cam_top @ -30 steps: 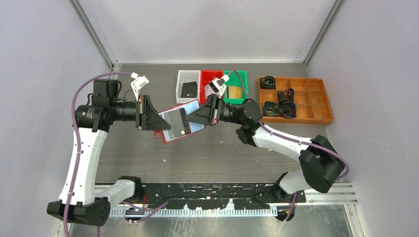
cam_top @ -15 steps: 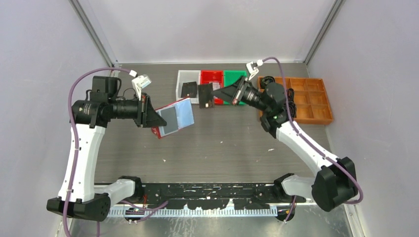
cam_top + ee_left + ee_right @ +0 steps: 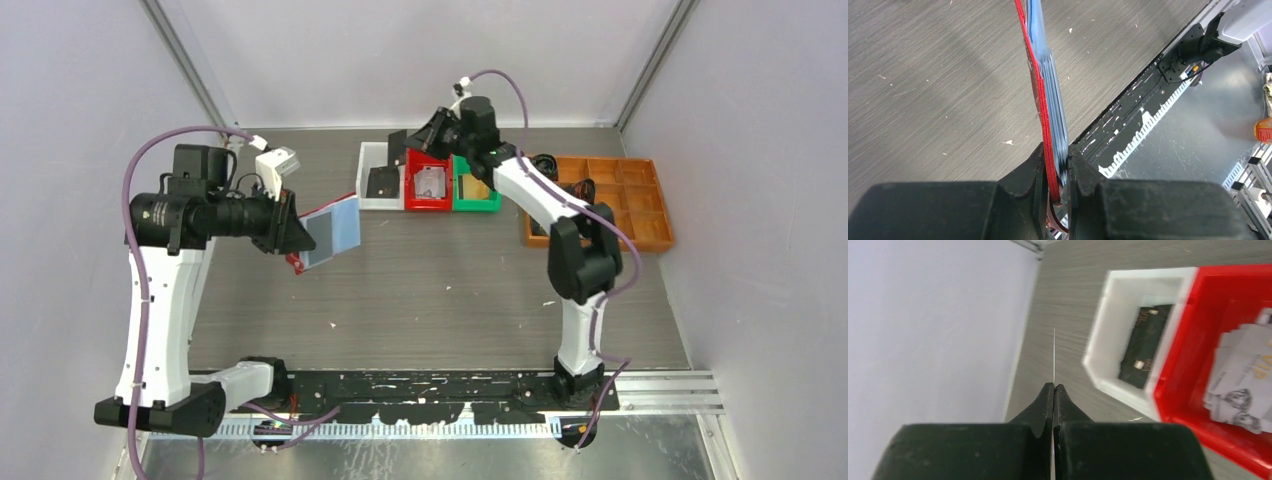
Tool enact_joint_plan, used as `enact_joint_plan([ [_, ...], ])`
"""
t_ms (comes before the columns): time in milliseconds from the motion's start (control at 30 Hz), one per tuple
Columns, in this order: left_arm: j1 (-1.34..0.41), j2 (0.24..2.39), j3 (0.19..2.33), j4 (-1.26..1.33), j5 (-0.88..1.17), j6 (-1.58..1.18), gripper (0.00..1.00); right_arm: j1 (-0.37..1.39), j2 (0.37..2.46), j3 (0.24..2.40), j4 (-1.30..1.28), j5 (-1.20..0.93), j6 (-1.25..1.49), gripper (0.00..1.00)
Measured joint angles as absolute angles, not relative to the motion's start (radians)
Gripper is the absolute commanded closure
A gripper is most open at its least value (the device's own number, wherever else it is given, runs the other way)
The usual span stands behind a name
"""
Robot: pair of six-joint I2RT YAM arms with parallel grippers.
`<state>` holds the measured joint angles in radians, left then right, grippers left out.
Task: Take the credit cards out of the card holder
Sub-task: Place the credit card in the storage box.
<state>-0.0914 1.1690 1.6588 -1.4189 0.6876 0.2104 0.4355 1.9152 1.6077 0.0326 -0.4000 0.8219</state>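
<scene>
Beside the white bin (image 3: 1095, 347) (black item (image 3: 1143, 347) inside), right hand (image 3: 1053, 386) pinches a card (image 3: 1054, 355); left hand (image 3: 1057, 152) clamps the card holder (image 3: 1052, 90).

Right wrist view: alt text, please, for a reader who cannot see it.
The right gripper is shut on a thin card seen edge-on, near a white bin holding a flat black item. The red bin next to it holds pale credit cards.

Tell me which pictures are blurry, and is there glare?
Right wrist view: the white bin and red bin look smeared. Left wrist view: the card holder and table grain are crisp. Top view: even light, soft shadows, no strong glare.
</scene>
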Motion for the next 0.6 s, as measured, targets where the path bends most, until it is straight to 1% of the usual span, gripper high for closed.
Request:
enact_joint_plan([
  [233, -0.091, 1.167, 1.666, -1.448, 0.688, 0.21, 1.0, 0.474, 2.316, 2.054, -0.156, -0.278, 0.757, 0.99],
  [367, -0.091, 1.166, 1.663, -1.452, 0.69, 0.21, 1.0, 0.487, 2.465, 2.203, -0.236, -0.241, 0.75, 0.99],
  [533, -0.091, 1.158, 1.644, -1.452, 0.696, 0.21, 1.0, 0.508, 2.555, 2.286, -0.286, -0.215, 0.748, 0.99],
  [600, -0.091, 1.158, 1.639, -1.451, 0.7, 0.21, 1.0, 0.515, 2.567, 2.301, -0.291, -0.209, 0.747, 0.86],
])
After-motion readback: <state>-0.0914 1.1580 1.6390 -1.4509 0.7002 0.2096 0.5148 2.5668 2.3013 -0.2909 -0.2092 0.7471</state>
